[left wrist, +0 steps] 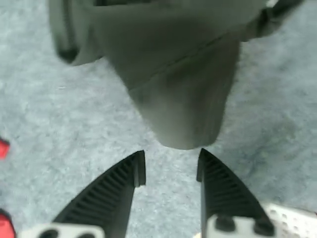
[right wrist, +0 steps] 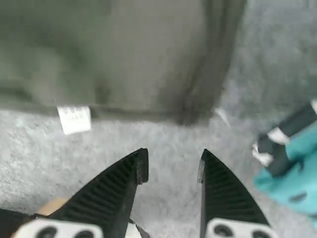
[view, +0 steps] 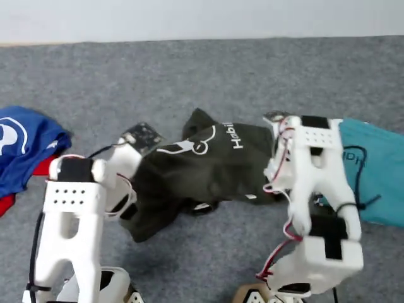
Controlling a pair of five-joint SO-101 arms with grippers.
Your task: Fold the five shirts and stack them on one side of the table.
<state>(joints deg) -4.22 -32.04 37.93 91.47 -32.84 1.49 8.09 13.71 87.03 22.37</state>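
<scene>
Shirts lie spread across the grey tabletop (view: 189,69). A dark shirt (view: 208,161) sits crumpled in the middle with white print on its upper side, between the two arms. At one edge of the tabletop, on the left arm's side, a blue shirt (view: 25,145) lies bunched on top of a red shirt (view: 6,203). On the opposite side a teal shirt (view: 379,170) lies flat, and the right arm (view: 315,170) covers part of it.

The left arm (view: 76,189) stands at the left end of the dark shirt. The left tool (left wrist: 168,168) is partly open and holds nothing. Its two black fingers (left wrist: 124,183) hang over bare tabletop, just short of a rounded flap of the dark shirt, which may be a sleeve, though the wrist view is too soft to be sure.

The right tool (right wrist: 171,166) is also partly open and empty, over bare tabletop just beside the dark shirt's hem. A white label (right wrist: 74,119) pokes out from under that hem near one finger. The teal shirt lies off to the tool's side, near it but apart from both fingers.
</scene>
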